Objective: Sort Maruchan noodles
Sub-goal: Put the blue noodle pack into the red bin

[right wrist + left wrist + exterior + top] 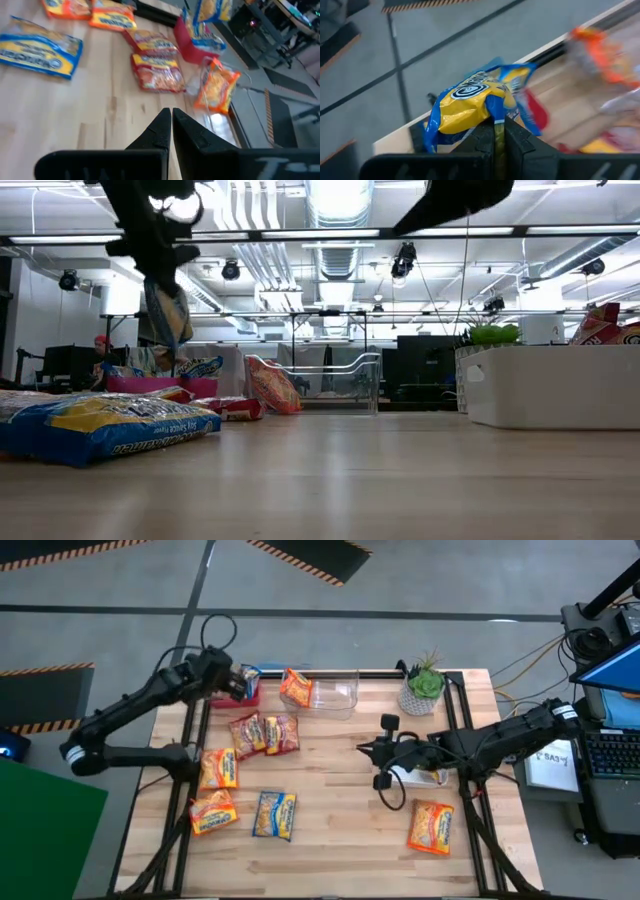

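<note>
- left gripper (pixel 240 683) is up at the far left corner of the table (pixel 340 830), fingers pinched tight on a blue-and-yellow noodle packet (pixel 470 102) that hangs in the air right above the pink bin (pixel 249 692)
- in the low view that same packet dangles from the gripper over the pink bin (pixel 165 386)
- right gripper (pixel 366 748) is out over the middle of the table with its fingers pressed together, nothing between them
- an orange packet (pixel 295 687) leans inside the clear bin (pixel 335 693) at the far edge
- two red-marked packets (pixel 265 733) lie side by side just in front of the bins
- two orange packets (pixel 219 769) and (pixel 212 812) sit on the left side, with a blue packet (pixel 274 815) just beside the nearer one
- one more orange packet (pixel 431 825) lies on the near right, in front of the white bin (pixel 425 777)
- potted plant (pixel 424 686) sits at the far right corner
</note>
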Controlling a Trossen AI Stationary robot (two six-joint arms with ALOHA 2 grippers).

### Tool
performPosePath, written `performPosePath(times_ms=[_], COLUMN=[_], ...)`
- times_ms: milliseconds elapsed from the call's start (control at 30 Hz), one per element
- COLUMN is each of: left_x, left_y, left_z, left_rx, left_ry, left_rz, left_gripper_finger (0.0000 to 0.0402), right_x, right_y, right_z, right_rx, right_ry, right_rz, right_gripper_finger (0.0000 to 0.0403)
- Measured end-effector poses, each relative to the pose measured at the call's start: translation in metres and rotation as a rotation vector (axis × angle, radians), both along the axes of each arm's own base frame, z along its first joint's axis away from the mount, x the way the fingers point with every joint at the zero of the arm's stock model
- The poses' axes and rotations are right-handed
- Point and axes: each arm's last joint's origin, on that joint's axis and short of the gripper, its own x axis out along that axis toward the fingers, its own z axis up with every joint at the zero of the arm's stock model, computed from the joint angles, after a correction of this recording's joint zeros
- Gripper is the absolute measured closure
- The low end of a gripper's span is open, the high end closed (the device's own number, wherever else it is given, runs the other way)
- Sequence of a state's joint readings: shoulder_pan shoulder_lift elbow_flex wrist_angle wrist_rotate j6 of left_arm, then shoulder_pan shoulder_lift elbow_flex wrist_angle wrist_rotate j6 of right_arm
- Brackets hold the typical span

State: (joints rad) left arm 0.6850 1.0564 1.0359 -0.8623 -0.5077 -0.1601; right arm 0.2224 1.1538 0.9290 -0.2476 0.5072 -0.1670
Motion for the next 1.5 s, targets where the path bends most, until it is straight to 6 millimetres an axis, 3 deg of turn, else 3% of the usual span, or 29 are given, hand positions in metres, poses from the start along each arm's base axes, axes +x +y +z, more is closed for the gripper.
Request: performPosePath(times_ms=[300, 833, 1500], left_x=[0.004, 0.026, 0.039], left_y=[0.039, 0.07, 0.096], left_z=[-0.03, -0.079, -0.114], left_rx=[-0.106, -0.267, -0.285], left_ry=[0.175, 0.298, 0.301], left_rz=[0.047, 0.02, 0.05], left_gripper_finger=[0.0401, 0.0401, 0.0401], right_x=[0.0, 0.0, 0.001], right_y=[-0.021, -0.065, -0.069], right_z=[-0.013, -0.023, -0.023], right_rx=[-0.011, 0.0, 0.032], right_ry=[0.04, 0.051, 0.043], right_rz=[-0.075, -0.16, -0.147], right_gripper_finger=[0.0394, 0.0394, 0.0394])
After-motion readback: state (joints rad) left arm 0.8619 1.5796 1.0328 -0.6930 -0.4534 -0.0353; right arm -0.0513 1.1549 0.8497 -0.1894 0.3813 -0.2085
